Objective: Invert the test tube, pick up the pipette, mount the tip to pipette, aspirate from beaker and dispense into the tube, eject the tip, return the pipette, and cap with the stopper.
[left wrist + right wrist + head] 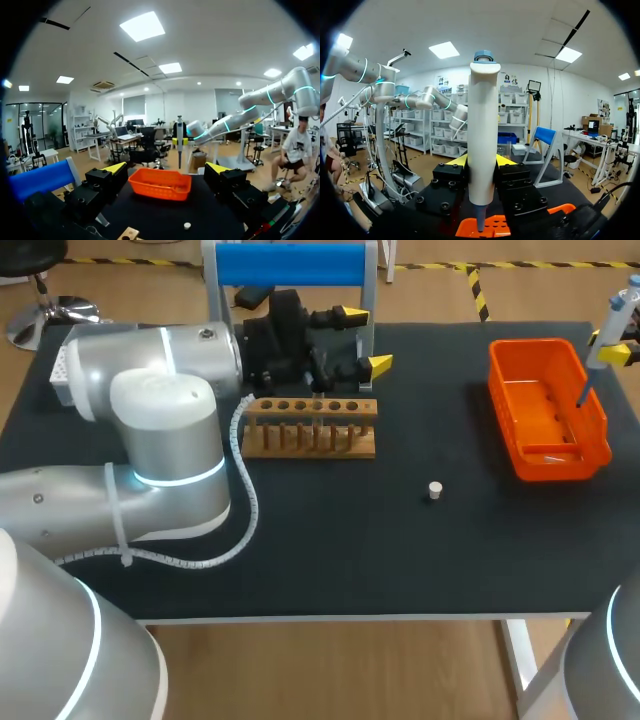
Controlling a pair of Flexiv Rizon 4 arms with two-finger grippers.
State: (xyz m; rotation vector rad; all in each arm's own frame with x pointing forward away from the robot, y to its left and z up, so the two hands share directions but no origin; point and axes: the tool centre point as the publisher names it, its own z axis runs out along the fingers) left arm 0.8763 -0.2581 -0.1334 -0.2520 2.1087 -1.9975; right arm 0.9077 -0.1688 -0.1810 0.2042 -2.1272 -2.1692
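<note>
**Right jaws clamped on the pipette, left jaws spread wide and empty**

Head view: jaws of the left gripper (365, 339) stood wide apart with nothing between them. It hung just above the back edge of the wooden rack (310, 427). At the far right edge of the table (400, 560), the right gripper (612, 346) held its jaws closed on the pipette (600, 352). The pipette hung tilted, with its blue head uppermost and its thin lower end in the air above the orange bin (500, 390). The stopper (434, 490) lay alone on the black surface between rack and bin, well apart from both grippers.

Left wrist view: the left gripper (166, 168) showed both yellow tips far apart, touching nothing. The orange bin (160, 184) sat ahead of it, framed by the two fingers. Beyond the bin the pipette (179, 131) hung upright over it, in the grasp of the right gripper (179, 142). The stopper (186, 226) lay on the table nearer than the bin, and a corner of the wooden rack (129, 233) showed just under the gripper.

Right wrist view: the right gripper (482, 162) pressed the pipette (482, 125) from both sides. The white body stood upright between the fingers, and its grey lower end pointed down at the orange bin (495, 229) directly beneath.
</note>
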